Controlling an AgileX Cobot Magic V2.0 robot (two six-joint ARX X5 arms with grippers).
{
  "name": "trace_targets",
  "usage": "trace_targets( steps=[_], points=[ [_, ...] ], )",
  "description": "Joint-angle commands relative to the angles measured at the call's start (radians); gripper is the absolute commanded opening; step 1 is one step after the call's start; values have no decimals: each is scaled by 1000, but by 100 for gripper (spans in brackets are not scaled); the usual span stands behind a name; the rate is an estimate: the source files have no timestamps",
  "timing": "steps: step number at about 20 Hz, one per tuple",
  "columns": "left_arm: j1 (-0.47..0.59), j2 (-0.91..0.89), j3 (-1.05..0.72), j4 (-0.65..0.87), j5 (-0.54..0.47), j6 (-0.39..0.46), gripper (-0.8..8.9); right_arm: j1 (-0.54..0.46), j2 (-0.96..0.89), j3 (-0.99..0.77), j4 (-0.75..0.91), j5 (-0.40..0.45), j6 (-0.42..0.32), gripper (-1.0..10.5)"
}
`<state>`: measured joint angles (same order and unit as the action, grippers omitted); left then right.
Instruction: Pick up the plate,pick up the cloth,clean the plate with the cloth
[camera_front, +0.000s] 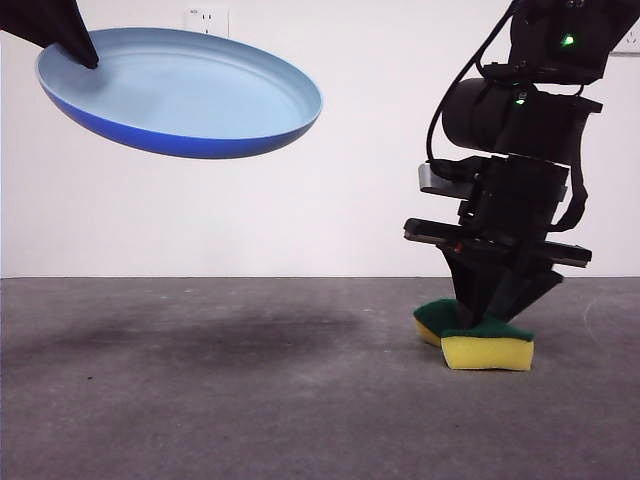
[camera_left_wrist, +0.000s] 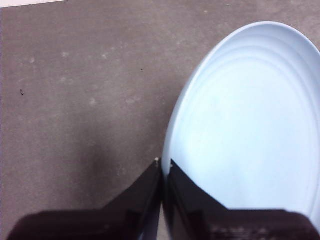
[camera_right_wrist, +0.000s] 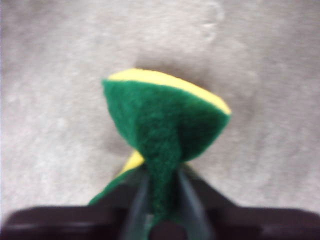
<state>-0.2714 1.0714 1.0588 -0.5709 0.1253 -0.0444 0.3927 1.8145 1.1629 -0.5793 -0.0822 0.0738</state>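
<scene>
The light-blue plate (camera_front: 185, 90) hangs tilted in the air at the upper left of the front view. My left gripper (camera_left_wrist: 164, 172) is shut on its rim, and the plate (camera_left_wrist: 250, 130) fills much of the left wrist view. The cloth (camera_front: 478, 338), a yellow sponge with a green top layer, sits at the table surface on the right. My right gripper (camera_front: 492, 308) comes down onto it from above and is shut on it, squeezing the green layer (camera_right_wrist: 165, 120) into a fold between the jaws.
The grey table (camera_front: 250, 400) stretches across the front view, with a white wall behind. A wall socket (camera_front: 207, 20) shows above the plate. The plate's shadow (camera_front: 180, 335) lies on the table at the left.
</scene>
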Motion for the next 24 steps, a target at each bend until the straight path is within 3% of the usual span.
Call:
trace_targets(
  steps=[1,6,12,17,24],
  points=[
    [-2,6,-5,8,-2,5,-7,-2,10,-5,-5,10,-4,-17],
    [-8,84,-5,-3,-47,5,-6,37,-196,-3,-20,-48,31,-17],
    [-71,174,-5,11,-45,-12,-6,191,-475,-3,79,-46,105,-17],
    [-174,174,-5,47,-17,-64,-6,322,-449,-3,175,45,114,-17],
    [-233,174,-3,143,11,-141,-6,391,-322,-3,257,25,161,-17]
  ],
)
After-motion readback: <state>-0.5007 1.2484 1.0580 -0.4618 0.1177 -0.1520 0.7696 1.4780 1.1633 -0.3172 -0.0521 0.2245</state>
